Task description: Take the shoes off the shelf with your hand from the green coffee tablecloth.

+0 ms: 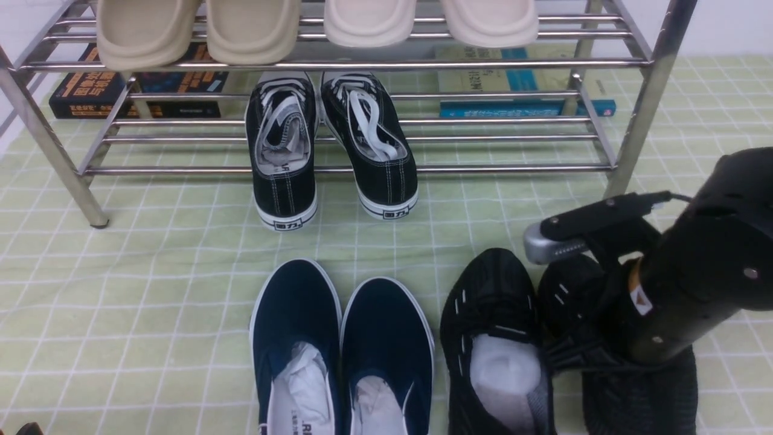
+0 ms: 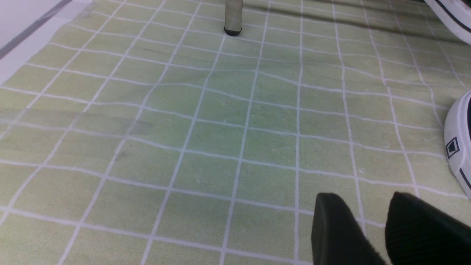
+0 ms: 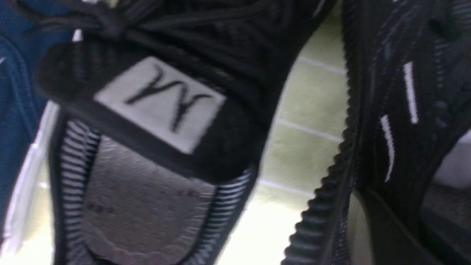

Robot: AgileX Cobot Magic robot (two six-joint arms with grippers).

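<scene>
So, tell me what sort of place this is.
Probably a staged home shoe corner, not a real hallway: a steel shoe rack holding slippers and canvas sneakers, navy slip-ons on a green checked cloth, books behind.

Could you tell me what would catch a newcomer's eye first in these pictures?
The bulky black right gripper reaches down onto a pair of black knit mesh sneakers at the front right of the pale green gridded tablecloth, beside navy slip-ons with white trim. Behind them, a shiny steel-tube shelf carries four beige slippers on top and black canvas lace-ups below.
</scene>
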